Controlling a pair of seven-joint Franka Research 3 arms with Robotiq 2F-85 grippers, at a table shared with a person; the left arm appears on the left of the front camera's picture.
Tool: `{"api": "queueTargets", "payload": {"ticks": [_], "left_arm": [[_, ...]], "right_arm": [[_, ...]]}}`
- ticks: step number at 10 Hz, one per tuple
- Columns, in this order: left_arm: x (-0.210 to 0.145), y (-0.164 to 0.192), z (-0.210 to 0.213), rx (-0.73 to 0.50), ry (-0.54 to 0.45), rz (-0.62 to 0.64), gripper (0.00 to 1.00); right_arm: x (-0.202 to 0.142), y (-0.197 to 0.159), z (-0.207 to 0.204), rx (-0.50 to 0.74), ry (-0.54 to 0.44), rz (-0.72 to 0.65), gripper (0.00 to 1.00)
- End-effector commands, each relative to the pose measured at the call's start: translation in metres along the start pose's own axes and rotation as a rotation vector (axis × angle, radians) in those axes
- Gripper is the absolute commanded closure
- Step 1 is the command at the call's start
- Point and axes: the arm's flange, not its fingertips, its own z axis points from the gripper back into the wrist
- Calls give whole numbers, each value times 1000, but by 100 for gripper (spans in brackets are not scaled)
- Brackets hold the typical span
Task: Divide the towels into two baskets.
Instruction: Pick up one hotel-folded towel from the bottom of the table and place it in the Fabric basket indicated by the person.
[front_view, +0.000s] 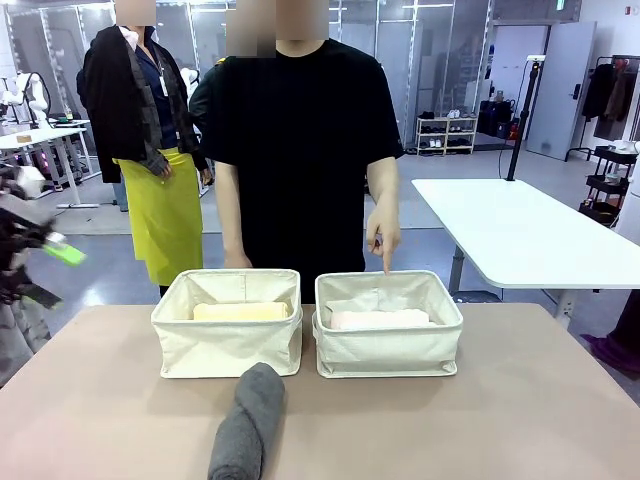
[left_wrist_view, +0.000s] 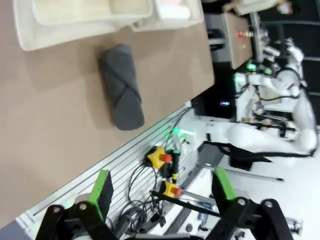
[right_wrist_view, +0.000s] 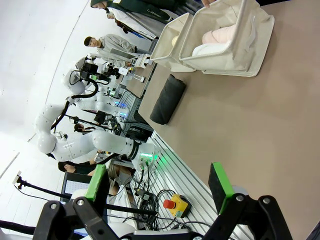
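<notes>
Left wrist view: left hand wide open, empty.

I see two baskets side by side across the table, nearly touching. The left basket holds one towel roll; the right basket holds two, lying close together. A fourth towel roll lies on the table just before the baskets, nearer me. The person stands behind them, one hand above the right basket's far rim.
</notes>
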Motion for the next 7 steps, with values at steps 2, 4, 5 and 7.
{"api": "queueTargets", "payload": {"ticks": [2,4,5,7], "left_arm": [[11,-36,-65,275,11,-6,0],[33,-50,-118,419,41,-42,0],[40,-54,-141,442,93,-30,0],[50,-60,-192,546,127,-58,0]], "right_arm": [[0,5,1,8,-5,4,0],[0,5,1,8,-5,4,0],[0,5,1,8,-5,4,0],[0,5,1,8,-5,4,0]]}}
